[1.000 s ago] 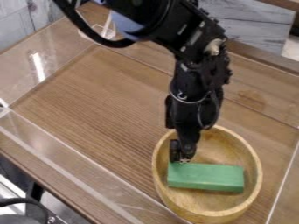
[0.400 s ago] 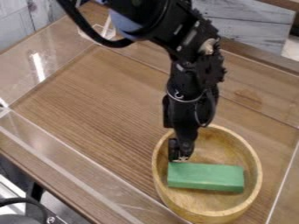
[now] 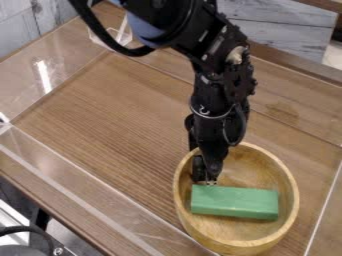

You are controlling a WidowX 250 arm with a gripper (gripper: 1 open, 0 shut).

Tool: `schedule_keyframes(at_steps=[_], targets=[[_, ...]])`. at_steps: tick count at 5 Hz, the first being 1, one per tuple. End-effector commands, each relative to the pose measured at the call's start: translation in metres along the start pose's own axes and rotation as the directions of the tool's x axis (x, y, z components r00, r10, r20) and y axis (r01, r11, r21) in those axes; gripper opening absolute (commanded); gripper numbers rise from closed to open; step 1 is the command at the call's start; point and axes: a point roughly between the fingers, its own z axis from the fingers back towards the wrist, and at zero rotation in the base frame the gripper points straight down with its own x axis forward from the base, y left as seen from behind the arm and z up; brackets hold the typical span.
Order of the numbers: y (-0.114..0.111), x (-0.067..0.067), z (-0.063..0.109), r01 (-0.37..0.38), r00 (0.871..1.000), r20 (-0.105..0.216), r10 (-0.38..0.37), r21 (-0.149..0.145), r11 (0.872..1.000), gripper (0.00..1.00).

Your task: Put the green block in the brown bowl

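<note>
Already the flat, bright green rectangular block (image 3: 235, 203) lies inside the big round light-brown wooden bowl (image 3: 285, 178), resting flat on the shallow hollow toward the bowl's near side, so the main part of the task looks done. The block's long edge runs across the bowl, with bare wood showing behind it and to its right. The robot's black gripper (image 3: 207, 177) hangs straight down over the bowl's far left part, its tips low within the rim and just beside the block's far left corner; whether they touch that corner I cannot tell at this size. The jaws look narrow, no more than a slim gap between the dark tips, and nothing green sits between them, so as I read it the block is not held. How wide they truly stand is too small and dark to say, so I leave that undecided. The bowl itself sits on the wood-grain table (image 3: 107, 110), with a clear plastic wall running to the bowl's left. What seems left, by my judgement, is only for the arm to lift clear of the bowl without nudging the block
</note>
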Motion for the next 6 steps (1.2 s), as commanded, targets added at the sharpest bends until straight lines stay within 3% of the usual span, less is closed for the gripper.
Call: schedule_keyframes(at_steps=[1, 6], targets=[[0.005, 0.002, 0.005, -0.020, 1.000, 0.023, 0.020, 0.010, 1.000, 0.00], [-0.006, -0.007, 0.017, -0.106, 0.994, -0.003, 0.106, -0.097, 0.990, 0.00]])
